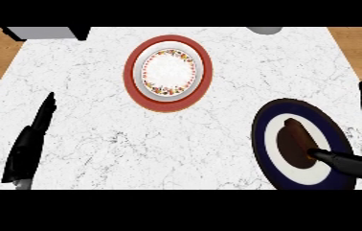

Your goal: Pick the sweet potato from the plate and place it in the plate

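A brown sweet potato (297,143) lies on the white-ringed, dark brown middle of a dark blue plate (265,129) at the right of the counter. My right hand (341,161) comes in from the right edge, and its black tip touches the sweet potato's near end; most of the hand is out of view. A red-rimmed plate (134,76) with a white, flower-edged centre stands at the back middle with nothing on it. My left hand (29,146) rests open at the left edge, fingers straight and pointing away from me.
A grey box (46,32) sits at the back left corner, and a grey round object (265,29) shows at the back edge. Wooden floor shows past the white marble counter (141,144) on both sides.
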`<state>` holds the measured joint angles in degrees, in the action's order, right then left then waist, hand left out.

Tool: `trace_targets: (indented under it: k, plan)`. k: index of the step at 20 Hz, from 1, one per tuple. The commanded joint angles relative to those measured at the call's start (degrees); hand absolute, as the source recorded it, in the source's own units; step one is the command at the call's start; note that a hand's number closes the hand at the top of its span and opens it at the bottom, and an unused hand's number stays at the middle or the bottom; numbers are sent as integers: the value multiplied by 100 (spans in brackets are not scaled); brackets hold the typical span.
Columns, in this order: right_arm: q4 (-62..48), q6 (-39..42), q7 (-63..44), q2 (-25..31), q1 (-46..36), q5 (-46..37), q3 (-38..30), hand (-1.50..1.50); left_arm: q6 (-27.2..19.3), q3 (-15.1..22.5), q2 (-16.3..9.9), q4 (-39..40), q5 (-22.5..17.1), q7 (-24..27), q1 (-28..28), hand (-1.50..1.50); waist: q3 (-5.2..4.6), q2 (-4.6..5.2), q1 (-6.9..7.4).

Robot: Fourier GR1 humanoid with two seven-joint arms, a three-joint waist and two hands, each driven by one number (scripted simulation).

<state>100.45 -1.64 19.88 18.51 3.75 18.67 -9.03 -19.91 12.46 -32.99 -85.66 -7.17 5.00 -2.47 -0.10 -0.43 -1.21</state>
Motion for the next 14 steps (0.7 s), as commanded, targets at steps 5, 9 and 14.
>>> trace_targets:
  k: [5,9,14]
  plan:
    - [1278,598,801,-218,1932,-90,-298,-150,421,-264,3,97,44,512,-420,0,9,28,61]
    - [1322,1129,397,748,2329,-455,-580,-150,216,-157,98,36,192,397,-346,0,8,25,47]
    - [1704,888,-618,1449,2402,-1549,-560,-150,416,-328,37,241,79,480,-202,0,-6,51,91]
